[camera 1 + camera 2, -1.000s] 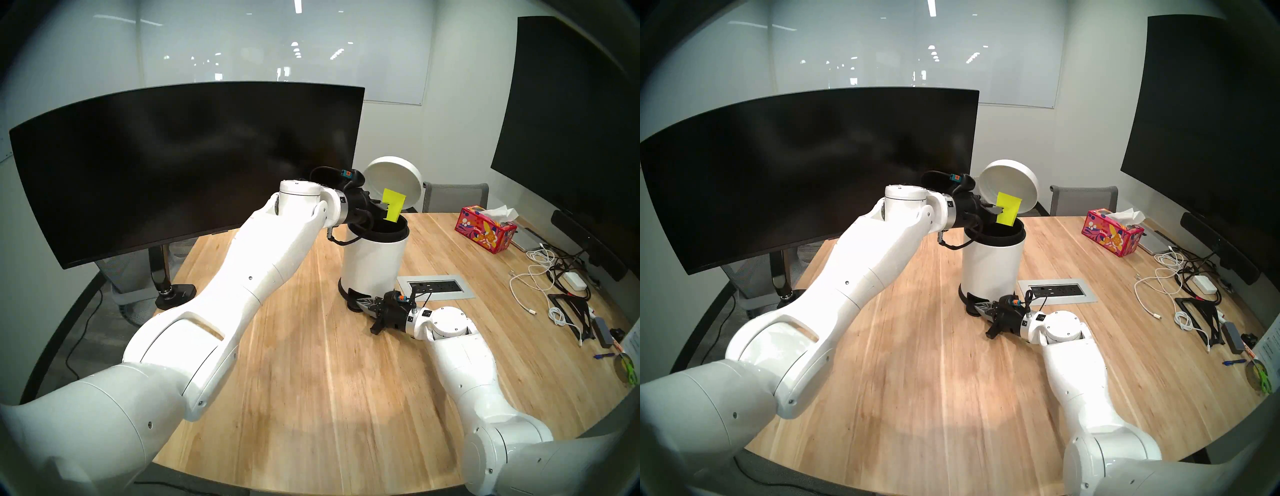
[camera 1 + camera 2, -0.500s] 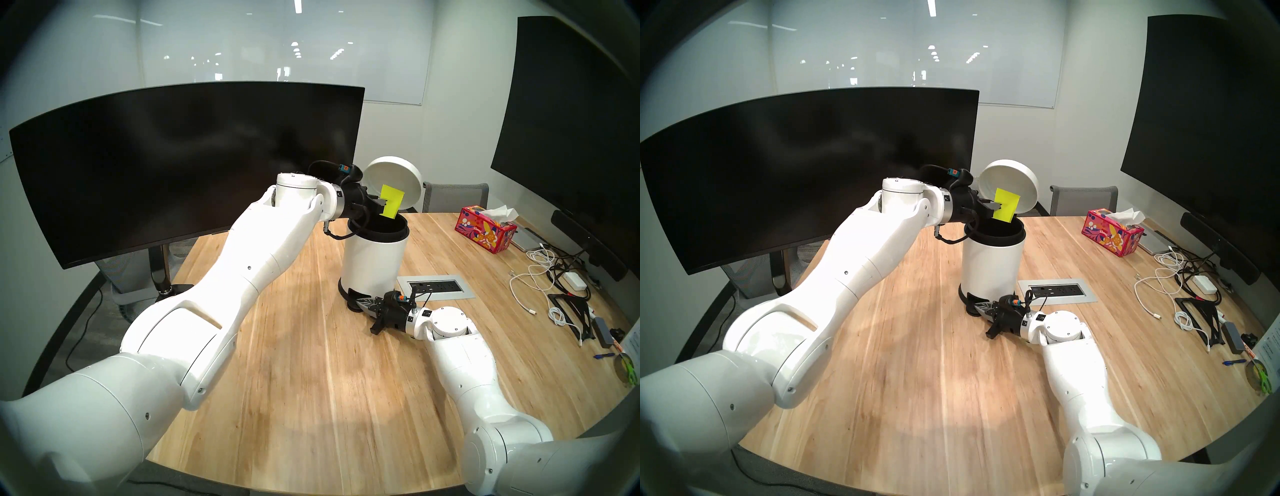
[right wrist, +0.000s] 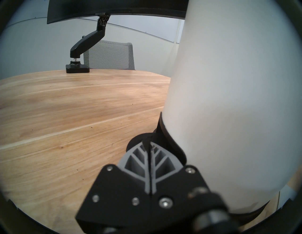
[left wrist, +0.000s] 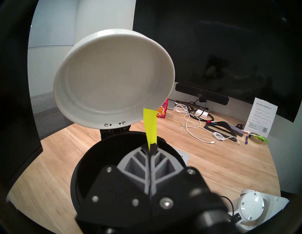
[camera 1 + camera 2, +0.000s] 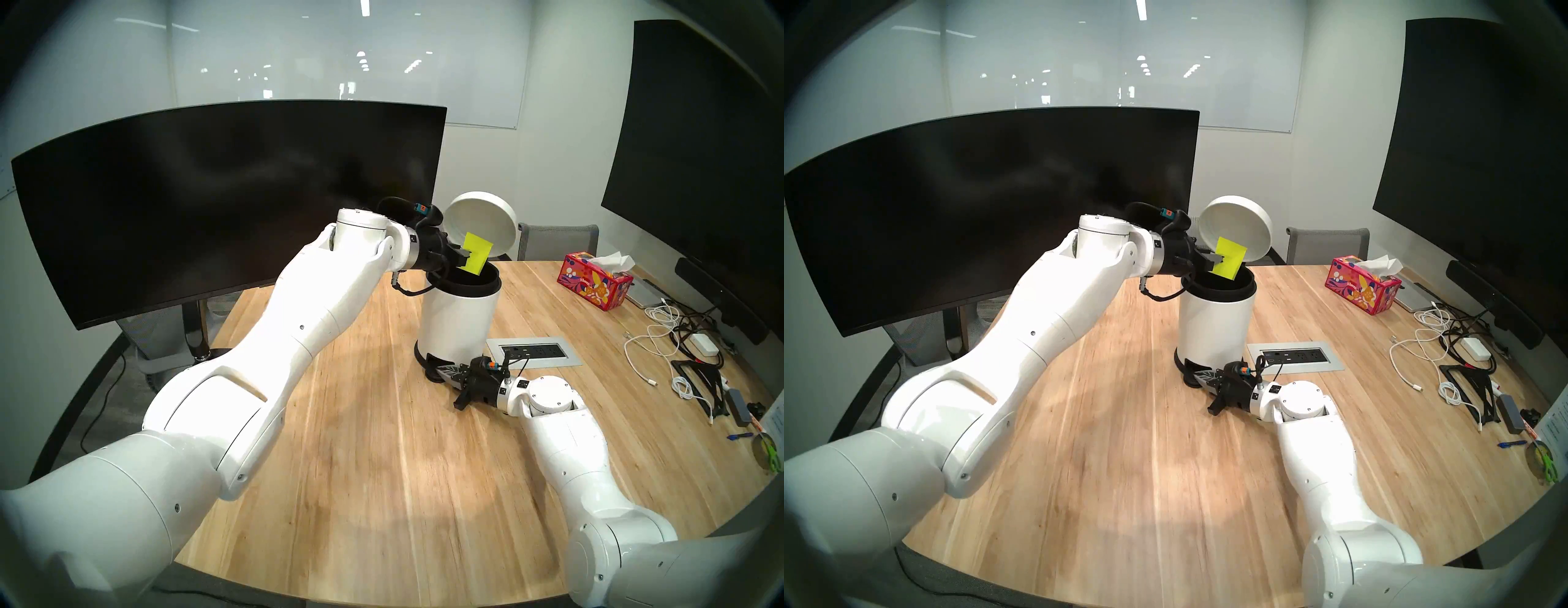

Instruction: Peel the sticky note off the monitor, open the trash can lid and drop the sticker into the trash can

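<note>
My left gripper [image 5: 466, 256] is shut on the yellow-green sticky note [image 5: 477, 254], holding it over the open mouth of the white trash can [image 5: 458, 314]. The left wrist view shows the note [image 4: 150, 124] edge-on between the shut fingers, above the black inner bucket [image 4: 104, 155]. The white lid [image 5: 483, 220] stands raised behind the note. My right gripper [image 5: 445, 372] is shut and presses on the black foot pedal [image 5: 435, 361] at the can's base. The curved monitor [image 5: 212, 204] stands at the back left with a bare screen.
A red patterned tissue box [image 5: 596, 286] stands at the back right. Cables, a white adapter [image 5: 702, 344] and a black stand [image 5: 700, 382] lie on the right. A grey power outlet panel [image 5: 534, 350] is set in the wooden table [image 5: 382, 467] beside the can. A large flat screen [image 5: 700, 148] hangs on the right.
My left arm has drawn back slightly to the left and the note has tilted and sunk a little toward the can's mouth. The right arm and the lid have not moved.
</note>
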You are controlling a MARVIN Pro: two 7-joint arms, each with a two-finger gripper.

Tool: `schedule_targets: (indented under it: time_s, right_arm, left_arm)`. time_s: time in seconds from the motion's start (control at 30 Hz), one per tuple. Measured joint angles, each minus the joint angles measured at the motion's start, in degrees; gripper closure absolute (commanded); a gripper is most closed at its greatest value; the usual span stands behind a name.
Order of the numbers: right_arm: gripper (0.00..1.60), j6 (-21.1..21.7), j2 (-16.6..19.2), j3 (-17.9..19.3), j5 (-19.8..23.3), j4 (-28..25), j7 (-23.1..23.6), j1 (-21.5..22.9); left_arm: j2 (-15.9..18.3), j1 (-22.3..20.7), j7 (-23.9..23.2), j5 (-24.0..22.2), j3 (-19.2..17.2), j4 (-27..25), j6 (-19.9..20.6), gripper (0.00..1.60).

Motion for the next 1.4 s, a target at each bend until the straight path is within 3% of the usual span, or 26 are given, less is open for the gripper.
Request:
schedule_targets:
  time_s: [0.2,0.4,0.67,0.87,0.97,1.07,1.1,1.13,1.27,1.3,1.4]
  right_arm:
    - [1.60,0.0,0.0,0.0,0.0,0.0,0.0,0.0]
    - [1.60,0.0,0.0,0.1,-0.1,0.0,0.0,0.0]
    - [1.60,0.0,-0.1,0.1,-0.1,0.0,0.0,0.0]
    - [1.60,0.0,-0.1,0.2,-0.1,0.0,0.1,0.0]
    - [1.60,0.0,-0.1,0.2,-0.2,0.0,0.1,0.0]
    - [1.60,0.0,-0.1,0.2,-0.2,0.0,0.1,0.0]
    - [1.60,0.0,-0.1,0.2,-0.2,0.0,0.1,0.0]
    - [1.60,0.0,-0.1,0.2,-0.2,0.0,0.1,0.0]
    - [1.60,0.0,-0.1,0.2,-0.2,0.0,0.1,0.0]
    - [1.60,0.0,-0.1,0.2,-0.2,0.0,0.1,0.0]
    - [1.60,0.0,-0.1,0.2,-0.2,0.0,0.1,0.0]
  left_arm:
    - [-0.4,-0.4,0.1,0.5,-0.1,0.7,-0.2,1.60]
    - [-0.7,-0.6,0.5,0.6,-0.3,1.2,-0.4,1.29]
    - [-0.7,-0.6,0.8,0.7,-0.5,1.3,-0.5,1.24]
    - [-0.6,-0.4,0.8,0.5,-0.6,1.0,-0.4,1.04]
    - [-0.6,-0.3,0.7,0.5,-0.7,0.8,-0.4,0.84]
    - [-0.5,-0.2,0.6,0.5,-0.7,0.6,-0.3,0.78]
    - [-0.5,-0.1,0.6,0.5,-0.7,0.5,-0.3,0.55]
    - [-0.5,-0.1,0.5,0.5,-0.7,0.4,-0.3,0.45]
    - [-0.4,0.1,0.4,0.5,-0.8,0.3,-0.2,0.32]
    - [-0.4,0.1,0.4,0.5,-0.8,0.3,-0.2,0.19]
    - [-0.4,0.2,0.4,0.5,-0.8,0.3,-0.1,0.01]
